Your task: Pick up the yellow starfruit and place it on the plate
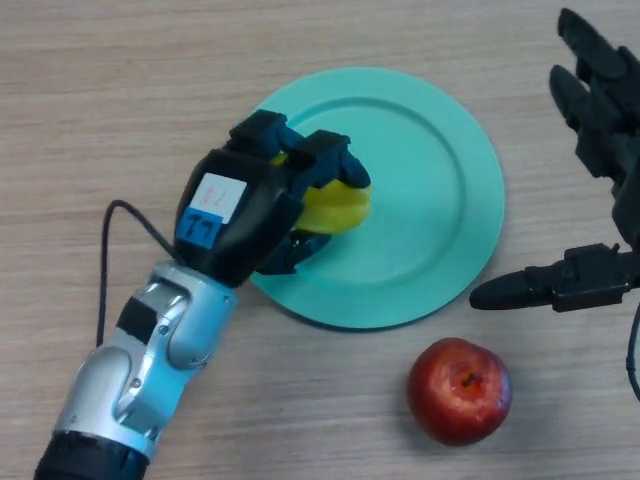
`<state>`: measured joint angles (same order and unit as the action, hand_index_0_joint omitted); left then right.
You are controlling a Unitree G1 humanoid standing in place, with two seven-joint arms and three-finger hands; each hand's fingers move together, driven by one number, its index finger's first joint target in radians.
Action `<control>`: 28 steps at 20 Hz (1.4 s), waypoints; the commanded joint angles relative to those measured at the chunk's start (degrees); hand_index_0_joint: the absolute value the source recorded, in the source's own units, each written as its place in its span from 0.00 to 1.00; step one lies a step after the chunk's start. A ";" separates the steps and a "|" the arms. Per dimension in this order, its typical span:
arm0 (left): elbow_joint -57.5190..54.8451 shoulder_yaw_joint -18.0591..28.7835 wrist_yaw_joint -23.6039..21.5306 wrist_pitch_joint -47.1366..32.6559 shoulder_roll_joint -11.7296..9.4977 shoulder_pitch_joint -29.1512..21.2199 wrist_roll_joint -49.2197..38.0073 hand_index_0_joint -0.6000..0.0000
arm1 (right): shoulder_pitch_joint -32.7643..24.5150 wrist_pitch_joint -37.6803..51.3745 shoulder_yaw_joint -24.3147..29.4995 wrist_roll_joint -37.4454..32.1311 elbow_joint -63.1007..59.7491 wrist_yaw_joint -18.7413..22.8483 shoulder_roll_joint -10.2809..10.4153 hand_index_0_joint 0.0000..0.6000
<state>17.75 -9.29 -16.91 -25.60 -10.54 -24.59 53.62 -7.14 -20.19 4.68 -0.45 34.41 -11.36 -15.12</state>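
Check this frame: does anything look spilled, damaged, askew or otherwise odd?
Nothing stands out. The left hand grips the yellow starfruit over the teal plate, the red apple sits intact on the table beside the plate, and the right hand is open at the edge.

Much of the yellow starfruit (338,207) is hidden under the fingers of the left hand (262,205) curled round it, so its ridged shape cannot be made out, nor whether it touches the plate (440,180). The plate's near-left rim is covered by that hand. The right hand (597,110) is cut off by the right edge (palm mostly out of sight).
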 commanded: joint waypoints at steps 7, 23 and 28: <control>-2.88 -5.48 4.35 3.94 -0.35 -5.24 -39.99 0.33 | -1.12 5.92 3.28 -1.96 3.57 1.98 -1.77 0.00; -30.90 5.66 14.88 21.78 -0.35 2.92 -43.37 1.00 | -1.54 7.77 2.08 -0.63 0.78 0.99 -1.24 0.00; -39.91 11.18 17.52 25.46 -2.31 8.19 -54.38 1.00 | -1.80 9.04 2.25 -0.68 -0.63 1.25 -1.48 0.00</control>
<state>-18.54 -0.54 0.81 6.12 -11.66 -14.10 0.18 -7.42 -19.98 4.33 -0.41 30.94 -11.00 -15.42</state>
